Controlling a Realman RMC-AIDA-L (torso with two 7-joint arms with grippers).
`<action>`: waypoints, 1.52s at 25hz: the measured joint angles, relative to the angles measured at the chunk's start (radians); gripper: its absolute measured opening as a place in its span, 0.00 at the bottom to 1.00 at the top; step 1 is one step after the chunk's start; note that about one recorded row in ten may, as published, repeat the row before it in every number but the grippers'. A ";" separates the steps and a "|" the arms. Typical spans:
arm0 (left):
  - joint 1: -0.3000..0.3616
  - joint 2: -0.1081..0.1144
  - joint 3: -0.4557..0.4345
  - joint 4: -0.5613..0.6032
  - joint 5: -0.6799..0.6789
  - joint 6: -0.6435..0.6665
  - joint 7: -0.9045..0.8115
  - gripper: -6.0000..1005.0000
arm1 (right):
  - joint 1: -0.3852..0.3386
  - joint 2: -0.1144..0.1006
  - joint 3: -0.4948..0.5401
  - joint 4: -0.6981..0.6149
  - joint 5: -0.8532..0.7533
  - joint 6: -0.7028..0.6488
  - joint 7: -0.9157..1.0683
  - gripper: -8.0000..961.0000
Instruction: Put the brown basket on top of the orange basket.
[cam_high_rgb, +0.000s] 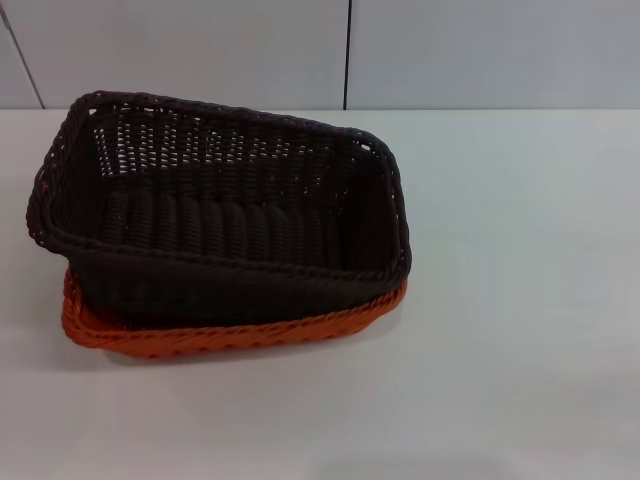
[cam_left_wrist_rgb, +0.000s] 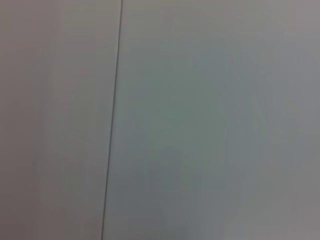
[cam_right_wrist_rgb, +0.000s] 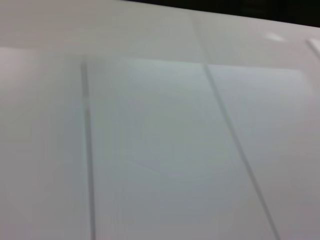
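The brown basket (cam_high_rgb: 220, 205) sits nested in the orange basket (cam_high_rgb: 230, 335) on the white table, left of centre in the head view. It lies slightly tilted and turned, its left end raised, so only the orange basket's near rim and left corner show. No gripper or arm shows in the head view. The left wrist view and the right wrist view show only pale flat surfaces with thin dark seams; neither basket nor any fingers appear there.
The white table (cam_high_rgb: 520, 300) spreads around the baskets. A pale wall with a dark vertical seam (cam_high_rgb: 347, 55) stands behind the table's far edge.
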 joint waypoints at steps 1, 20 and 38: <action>-0.003 0.000 -0.002 0.000 -0.001 -0.006 0.000 0.78 | 0.002 0.000 -0.018 0.000 0.000 -0.006 -0.023 0.86; -0.009 -0.004 -0.003 -0.011 -0.002 -0.015 -0.053 0.77 | 0.034 0.001 -0.180 -0.029 0.003 -0.009 -0.213 0.86; -0.028 -0.019 -0.006 -0.006 0.000 0.042 -0.013 0.77 | 0.026 0.004 -0.224 -0.006 0.005 0.004 -0.215 0.86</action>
